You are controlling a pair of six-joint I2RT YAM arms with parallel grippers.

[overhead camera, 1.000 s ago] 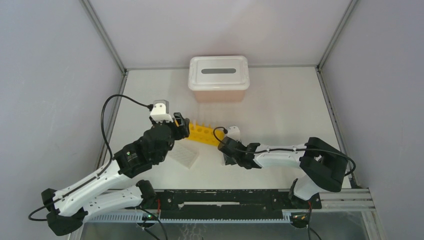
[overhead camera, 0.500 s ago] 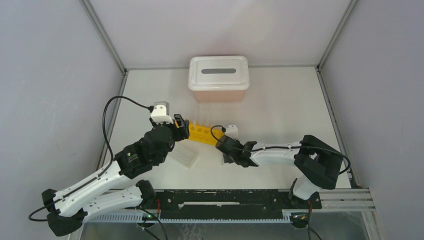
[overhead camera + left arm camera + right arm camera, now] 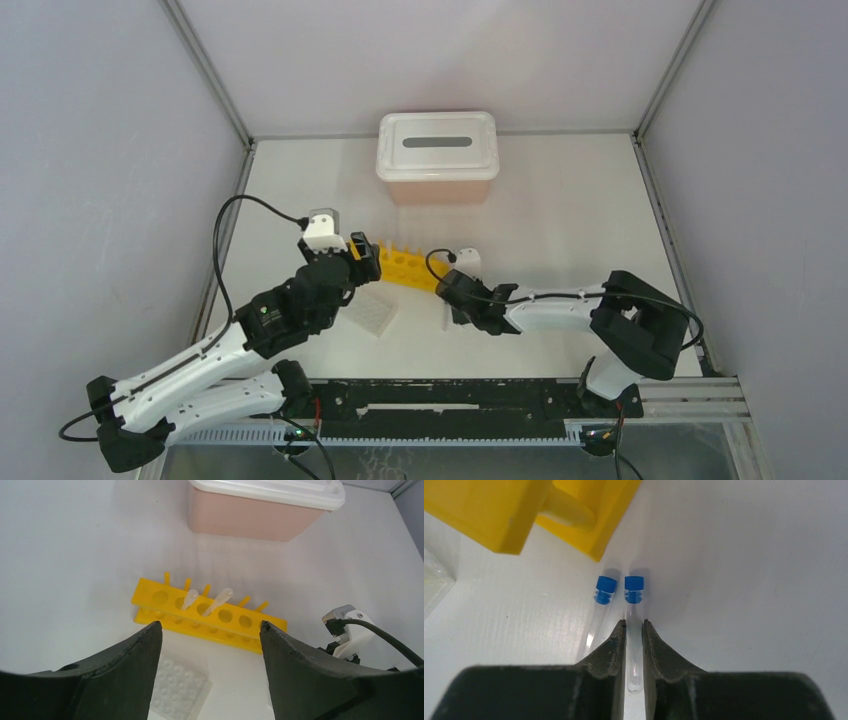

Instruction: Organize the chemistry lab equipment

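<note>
The yellow tube rack (image 3: 405,268) stands mid-table and holds two clear tubes (image 3: 218,601). The clear well plate (image 3: 368,312) lies just in front of it, also in the left wrist view (image 3: 177,687). My left gripper (image 3: 210,625) is open and empty, hovering above the plate and rack (image 3: 207,612). My right gripper (image 3: 634,624) is low at the rack's right end, shut on a blue-capped vial (image 3: 634,595) lying on the table. A second blue-capped vial (image 3: 604,592) lies just to its left, touching the left finger (image 3: 611,645). No round glassware shows.
The pink box with a white slotted lid (image 3: 437,160) stands at the back centre, also in the left wrist view (image 3: 260,510). The rack's corner (image 3: 524,510) is close ahead of the right gripper. Grey walls close in the left, right and back sides.
The right gripper has shifted slightly left beside the rack's end. The left wrist has eased a little nearer and to the right. Nothing else has moved.
</note>
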